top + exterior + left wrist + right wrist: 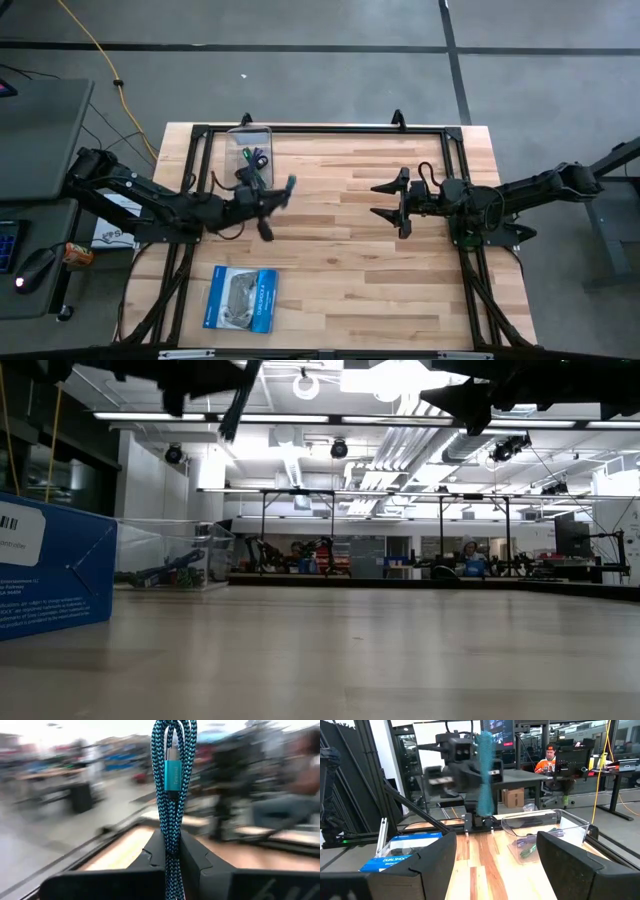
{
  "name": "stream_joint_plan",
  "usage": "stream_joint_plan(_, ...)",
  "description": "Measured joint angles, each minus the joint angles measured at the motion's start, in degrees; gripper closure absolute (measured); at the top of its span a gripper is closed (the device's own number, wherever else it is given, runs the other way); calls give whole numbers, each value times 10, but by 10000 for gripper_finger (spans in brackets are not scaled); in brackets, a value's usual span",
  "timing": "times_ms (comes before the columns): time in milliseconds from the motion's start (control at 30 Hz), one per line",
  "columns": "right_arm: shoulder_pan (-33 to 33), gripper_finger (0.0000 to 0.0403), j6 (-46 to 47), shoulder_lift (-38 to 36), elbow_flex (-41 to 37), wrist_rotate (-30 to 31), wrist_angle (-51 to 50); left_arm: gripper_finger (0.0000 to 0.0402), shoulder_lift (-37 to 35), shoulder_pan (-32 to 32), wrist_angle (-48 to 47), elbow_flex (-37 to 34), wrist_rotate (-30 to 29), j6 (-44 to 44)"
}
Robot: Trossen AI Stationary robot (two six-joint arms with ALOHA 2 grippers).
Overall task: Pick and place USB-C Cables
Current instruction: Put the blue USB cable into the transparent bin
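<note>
The light wooden table (340,260) is sitting on a grey concrete floor, with a black frame running along its edges. The left gripper (268,198) is hanging above the table's left half, clenched on the teal-blue cable (172,795), whose folded braided bundle is standing up between its fingers (200,862). The right gripper (388,202) is waiting over the table's right half, its jaws spread wide with nothing between them. A clear plastic bin (250,150) is resting near the far left edge, holding the purple cable (530,840) and the green cable (527,851). A blue-and-white packet (240,298) is lying flat near the front left. Beyond the table, a person in orange (547,762) is sitting at a desk among workbenches under bright ceiling lights.
</note>
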Motion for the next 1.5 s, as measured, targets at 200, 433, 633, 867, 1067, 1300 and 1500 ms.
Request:
stream_joint_plan(200,0,135,0,0,0,0,0,401,0,0,-133,0,-300,-45)
stream_joint_plan(433,0,135,0,0,0,0,0,401,0,0,-184,2,-390,-90)
stream_joint_plan(633,0,135,1,0,0,0,0,401,0,6,-184,3,-388,-81)
stream_joint_plan(867,0,135,6,0,0,0,0,401,-10,134,-215,55,-335,-36)
stream_joint_plan(1067,0,135,4,0,0,1,-10,401,-12,302,-489,154,-175,-154)
stream_joint_plan(1300,0,135,-6,0,0,1,-9,401,-9,411,-605,184,-99,-191)
stream_joint_plan(1500,0,135,-5,0,0,2,-8,401,-1,442,-628,185,-21,-211)
